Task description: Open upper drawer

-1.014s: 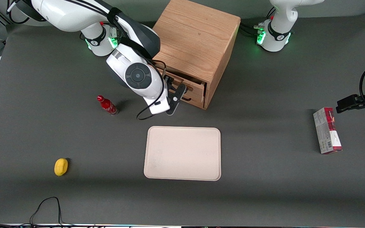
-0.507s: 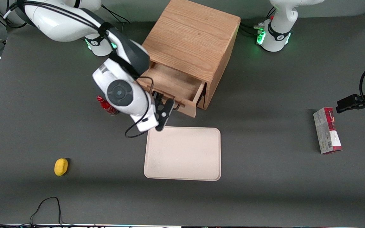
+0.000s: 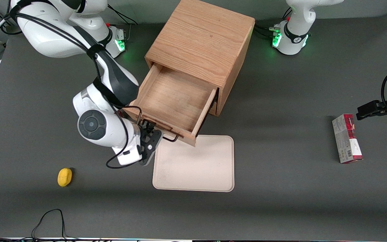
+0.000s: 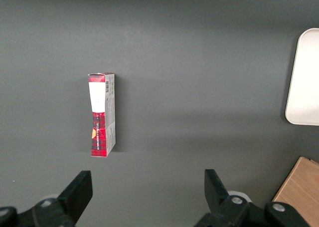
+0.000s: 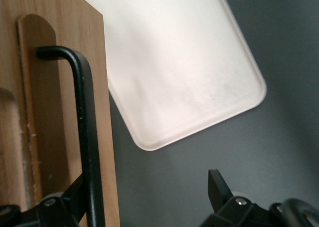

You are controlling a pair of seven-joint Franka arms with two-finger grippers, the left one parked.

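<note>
With upper drawer (image 3: 173, 101) pulled far out, front edge overhangs tray (image 3: 197, 168); gripper (image 3: 150, 143) at black handle (image 5: 82, 132), fingers spread wide, unclamped.

Light-oak upper drawer (image 3: 173, 101), black pincer (image 3: 150, 143)

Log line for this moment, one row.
task: open upper drawer | upper drawer: pulled far out, inside bare | gripper: open, at the black handle, not clamped | front edge overhangs tray
</note>
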